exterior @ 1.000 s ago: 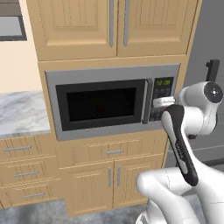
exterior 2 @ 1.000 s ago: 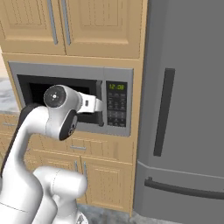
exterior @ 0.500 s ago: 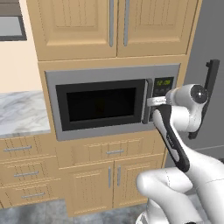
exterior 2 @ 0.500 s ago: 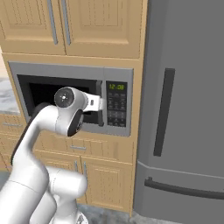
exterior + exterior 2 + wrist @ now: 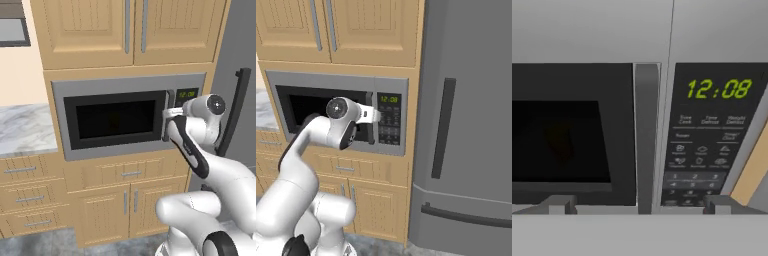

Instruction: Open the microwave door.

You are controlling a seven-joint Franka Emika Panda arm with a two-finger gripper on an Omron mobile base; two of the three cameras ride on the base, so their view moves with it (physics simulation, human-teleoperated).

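Note:
The microwave (image 5: 131, 80) is built into tan cabinetry, a grey steel box with a green clock on its dark keypad (image 5: 389, 123). The microwave door (image 5: 117, 120) is flush and shut, its black window (image 5: 559, 142) dark. My gripper (image 5: 167, 114) is held level right in front of the door's vertical bar handle (image 5: 646, 135). In the hand view, the gripper (image 5: 639, 205) is open, its fingertips (image 5: 560, 204) wide apart on either side of the handle and nothing between them. From the right base view, the gripper (image 5: 376, 116) sits at the seam between door and keypad.
A tall grey fridge (image 5: 471, 125) with a long dark handle (image 5: 439, 129) stands just right of the microwave. Tan cabinet doors (image 5: 132, 30) hang above, drawers and doors (image 5: 125, 175) below. A marble counter (image 5: 25, 130) lies to the left.
The hand has moved in toward the microwave, nearer to the door handle. The jaws have stayed wide open and the door has stayed shut.

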